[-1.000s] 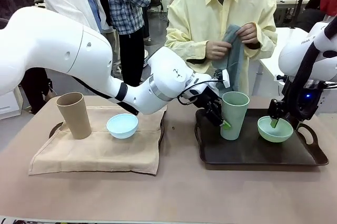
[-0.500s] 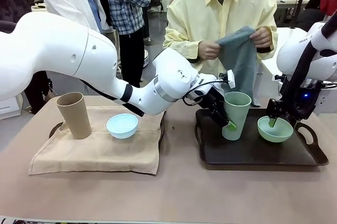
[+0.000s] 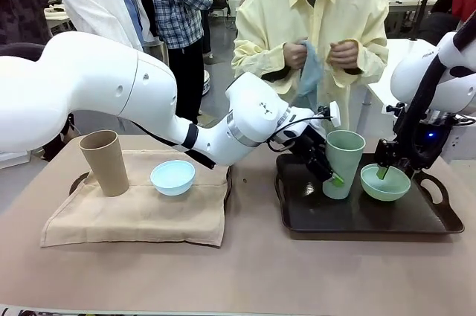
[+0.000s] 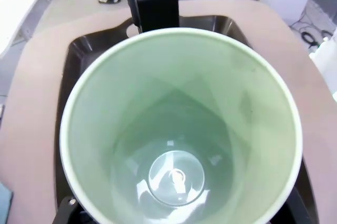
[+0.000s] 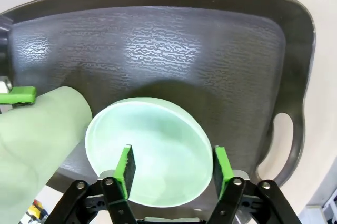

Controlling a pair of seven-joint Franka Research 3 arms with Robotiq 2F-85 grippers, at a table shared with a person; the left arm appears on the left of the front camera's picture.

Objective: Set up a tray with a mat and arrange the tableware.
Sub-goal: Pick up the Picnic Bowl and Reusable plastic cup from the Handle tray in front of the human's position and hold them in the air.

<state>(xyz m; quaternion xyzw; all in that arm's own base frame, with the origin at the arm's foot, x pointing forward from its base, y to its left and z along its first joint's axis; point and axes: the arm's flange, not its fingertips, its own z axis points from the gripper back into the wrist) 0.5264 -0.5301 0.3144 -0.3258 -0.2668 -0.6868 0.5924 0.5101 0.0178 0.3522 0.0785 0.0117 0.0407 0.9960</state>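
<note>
The only writing I can find is a short line of dark print on my right arm's white shell [image 3: 430,54], and it is too small to read.

My left arm reaches across the middle of the worktop [image 3: 238,271], its forearm low and its wrist turned towards the far right. My left end effector [image 3: 336,176] stands wide around the tall pale green matte cup [image 3: 344,156]. One green pad [image 3: 338,180] lies against the cup's near wall, and the cup leans a little. I take that for a hold, though the far finger is hidden behind the cup. The cup's foot is over the left half of the dark brown plastic tray with loop handles [image 3: 357,215]. I cannot tell whether it touches the tray floor.

My right arm comes down steeply at the tray's right side, with a blue light glowing on its wrist. My right end effector [image 5: 172,163] has its jaws apart, one green pad [image 5: 126,163] inside the small round pale green bowl [image 5: 158,129] and the other just outside its rim. The bowl is on the tray, just beside the cup.

The tall tan matte cup [image 3: 104,163] and the small round light blue bowl [image 3: 172,177] stand on a beige cloth mat [image 3: 141,215] at the left. Across the worktop, a person holds a blue-grey cloth [image 3: 312,74] at chest height with both hands.
</note>
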